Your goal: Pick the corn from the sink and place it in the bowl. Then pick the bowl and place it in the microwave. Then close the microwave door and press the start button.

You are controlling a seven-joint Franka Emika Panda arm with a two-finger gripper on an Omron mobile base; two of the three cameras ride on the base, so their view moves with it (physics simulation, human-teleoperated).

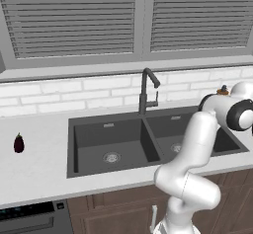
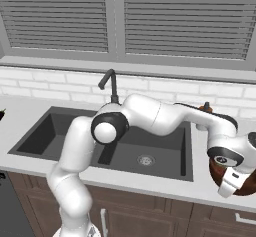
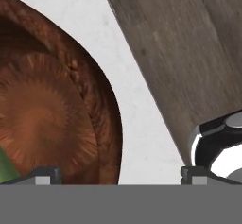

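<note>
The reddish-brown wooden bowl (image 3: 42, 119) sits on the white counter near its front edge, right of the sink (image 2: 150, 141). In the right base view the hand hides most of the bowl (image 2: 248, 183). A sliver of the corn's green husk (image 3: 6, 168) shows inside the bowl at the lower left. My gripper (image 3: 118, 176) hangs open just over the bowl's near rim, one fingertip (image 3: 45, 175) above the bowl's inside and the other (image 3: 194, 174) beyond the counter edge. The arm reaches right across the sink to the gripper (image 2: 230, 186). The microwave and its door are out of view.
A dark purple eggplant (image 1: 19, 143) stands on the counter left of the sink (image 1: 113, 144). The black faucet (image 1: 147, 91) rises behind the basins. A small brown object (image 2: 205, 106) sits at the back right. Brown cabinet fronts (image 3: 189, 53) drop below the counter edge; an oven (image 1: 29, 218) is lower left.
</note>
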